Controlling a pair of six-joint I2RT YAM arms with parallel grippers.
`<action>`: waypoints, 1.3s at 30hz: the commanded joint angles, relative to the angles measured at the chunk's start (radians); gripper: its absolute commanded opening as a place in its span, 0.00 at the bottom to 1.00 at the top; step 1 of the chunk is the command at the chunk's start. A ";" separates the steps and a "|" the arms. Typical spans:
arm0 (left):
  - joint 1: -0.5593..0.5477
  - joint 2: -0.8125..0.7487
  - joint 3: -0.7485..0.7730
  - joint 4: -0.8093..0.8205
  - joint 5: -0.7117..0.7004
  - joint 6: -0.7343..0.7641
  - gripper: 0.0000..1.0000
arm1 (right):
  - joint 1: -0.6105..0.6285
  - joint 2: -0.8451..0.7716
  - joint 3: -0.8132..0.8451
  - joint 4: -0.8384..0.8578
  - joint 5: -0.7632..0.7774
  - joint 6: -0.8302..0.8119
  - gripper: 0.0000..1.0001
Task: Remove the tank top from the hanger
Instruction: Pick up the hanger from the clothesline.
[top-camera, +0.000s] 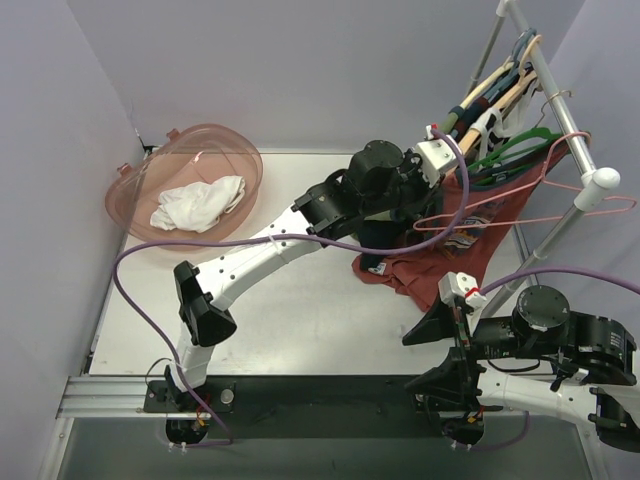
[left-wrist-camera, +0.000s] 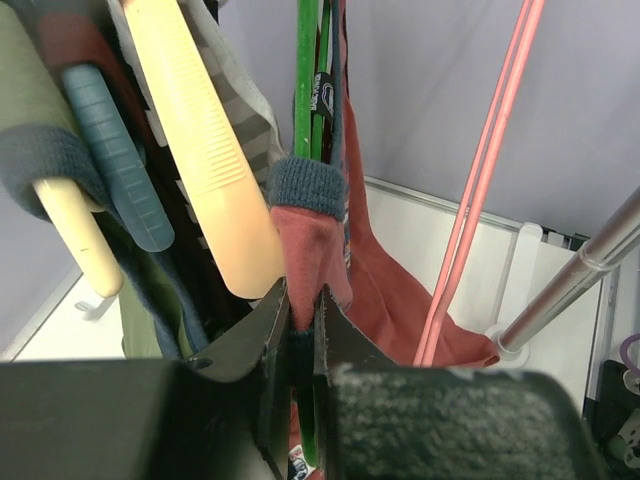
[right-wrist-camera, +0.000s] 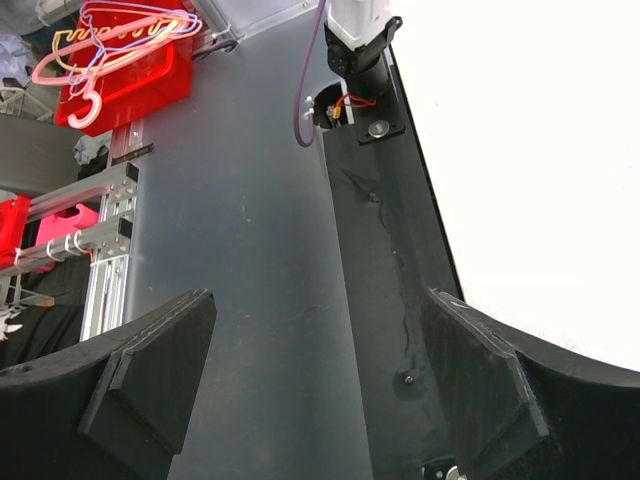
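Left arm reaches across the worktop (top-camera: 300, 310) to the rack (top-camera: 560, 100) at the far right corner. The left gripper (left-wrist-camera: 300, 300) has its fingers (left-wrist-camera: 268, 325) drawn together, clamped on the red cloth of the tank top (left-wrist-camera: 370, 270) just below the grey-blue trimmed strap. That strap is looped over the green hanger (left-wrist-camera: 308, 80), which hangs on the rack among others: a cream hanger (left-wrist-camera: 205, 150) and a blue hanger (left-wrist-camera: 115, 150) sit just to the left of the grip in the left wrist view, both with garments on them. A pink hanger (left-wrist-camera: 490, 160) hangs to the right of the tank top, bare as far as can be seen. In the top view the body of the tank top drops from the rack towards the right half of the worktop, and its lower part lies bunched there, partly behind the left arm's wrist. The right gripper (right-wrist-camera: 320, 350) is at the near right edge, its fingers wide apart with nothing between them; its camera looks down on the dark strip along the near edge. A pink basin (top-camera: 130, 210) stands at the far left corner, well apart from both arms, with a white cloth (top-camera: 198, 203) crumpled inside it.
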 joint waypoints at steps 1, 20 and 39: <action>-0.005 -0.095 -0.018 0.165 -0.027 0.022 0.00 | 0.005 0.008 0.040 0.011 0.011 0.004 0.86; -0.002 -0.233 -0.204 0.441 -0.050 -0.012 0.00 | 0.005 0.028 0.062 0.012 0.015 0.005 0.86; 0.023 -0.370 -0.400 0.522 -0.044 -0.043 0.00 | 0.005 0.051 0.074 0.023 0.031 0.028 0.85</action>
